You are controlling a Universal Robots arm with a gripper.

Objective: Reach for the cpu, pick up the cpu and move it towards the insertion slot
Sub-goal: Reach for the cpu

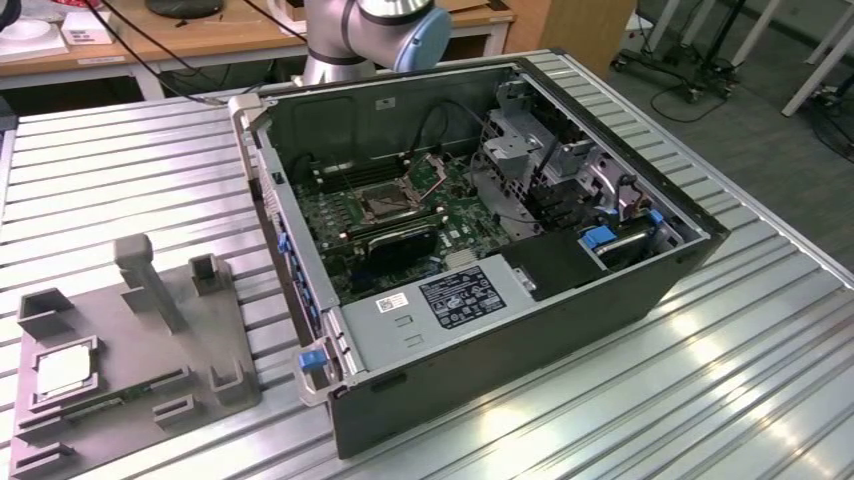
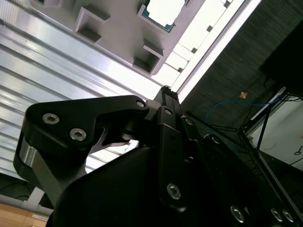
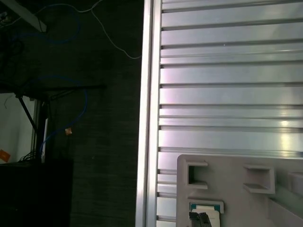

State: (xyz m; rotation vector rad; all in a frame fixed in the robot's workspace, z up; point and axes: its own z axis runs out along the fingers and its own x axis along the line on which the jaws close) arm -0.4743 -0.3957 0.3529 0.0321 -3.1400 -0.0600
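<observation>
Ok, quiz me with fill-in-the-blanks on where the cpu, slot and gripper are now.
The cpu lies in the gray plastic ____.
The insertion slot sits inside the open computer ____.
In the first wrist view the gripper is nearest to the ____.
Missing words: tray, case, cpu.

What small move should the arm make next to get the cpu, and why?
Probably bring the gripper down toward the cpu: it lies untouched in its recess of the gray tray, and in the second wrist view the gripper hangs well apart from it.
</observation>
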